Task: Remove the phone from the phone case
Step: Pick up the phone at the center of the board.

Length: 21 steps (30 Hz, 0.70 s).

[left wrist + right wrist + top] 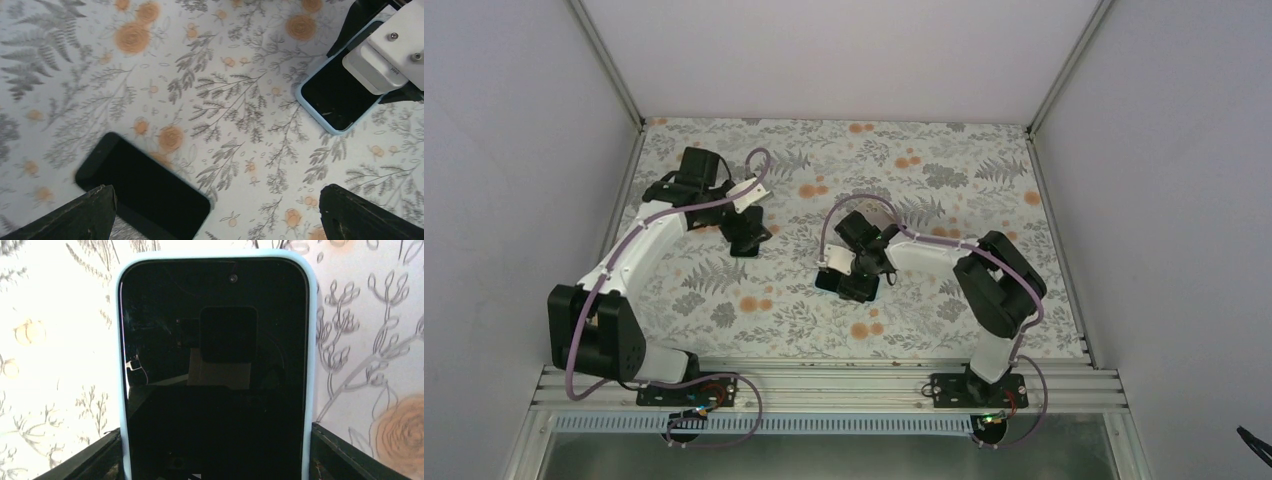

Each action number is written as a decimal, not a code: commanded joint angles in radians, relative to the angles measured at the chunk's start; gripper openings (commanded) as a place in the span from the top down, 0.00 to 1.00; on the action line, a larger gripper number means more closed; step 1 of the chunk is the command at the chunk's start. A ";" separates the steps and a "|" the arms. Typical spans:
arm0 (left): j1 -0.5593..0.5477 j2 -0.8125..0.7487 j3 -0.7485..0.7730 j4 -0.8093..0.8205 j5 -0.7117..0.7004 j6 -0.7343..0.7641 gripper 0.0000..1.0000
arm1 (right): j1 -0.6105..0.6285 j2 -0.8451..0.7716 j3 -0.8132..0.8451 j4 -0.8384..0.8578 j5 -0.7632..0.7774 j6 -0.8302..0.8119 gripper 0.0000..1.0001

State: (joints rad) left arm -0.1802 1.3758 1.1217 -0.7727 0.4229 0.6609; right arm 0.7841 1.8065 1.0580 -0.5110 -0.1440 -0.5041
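Note:
A black-screened phone sits in a light blue case (311, 340), lying flat on the floral table cover. My right gripper (215, 462) has a finger against each long side of the case near its lower end and is shut on it. The cased phone also shows in the left wrist view (334, 100), with the right gripper's white body over it. My left gripper (225, 220) is wide open and empty, hovering above the table to the left of the case. A bare black phone-like slab (142, 187) lies under its left finger (90, 215).
The floral table cover (944, 170) is bounded by grey walls with metal rails at the left, right and back. The left arm (639, 250) reaches to the back left. The right arm (994, 280) bends in from the right toward the centre.

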 commanded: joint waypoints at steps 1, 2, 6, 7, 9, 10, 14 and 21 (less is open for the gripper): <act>0.004 0.071 0.073 -0.079 0.150 -0.009 0.00 | -0.001 -0.088 -0.027 -0.030 0.060 0.027 0.60; 0.002 0.099 0.093 -0.113 0.187 0.002 0.00 | 0.003 -0.113 -0.024 -0.014 0.067 0.028 0.61; 0.002 0.210 0.195 -0.236 0.314 0.034 0.00 | 0.030 -0.203 0.003 0.035 0.100 0.029 0.63; 0.002 0.229 0.216 -0.251 0.334 0.036 0.00 | 0.039 -0.209 0.017 0.039 0.106 0.030 0.64; 0.001 0.250 0.240 -0.255 0.351 0.030 0.00 | 0.056 -0.217 0.046 0.048 0.122 0.035 0.66; 0.001 0.260 0.250 -0.252 0.356 0.024 0.00 | 0.062 -0.220 0.060 0.051 0.120 0.037 0.66; 0.001 0.335 0.303 -0.300 0.425 0.010 0.00 | 0.089 -0.208 0.115 0.068 0.130 0.039 0.67; -0.003 0.462 0.387 -0.448 0.533 0.078 0.00 | 0.116 -0.151 0.212 0.096 0.178 0.043 0.70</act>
State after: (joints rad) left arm -0.1814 1.7855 1.4635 -1.1084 0.8520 0.6815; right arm 0.8879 1.6344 1.1999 -0.4816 -0.0029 -0.4778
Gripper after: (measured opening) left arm 0.996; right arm 0.773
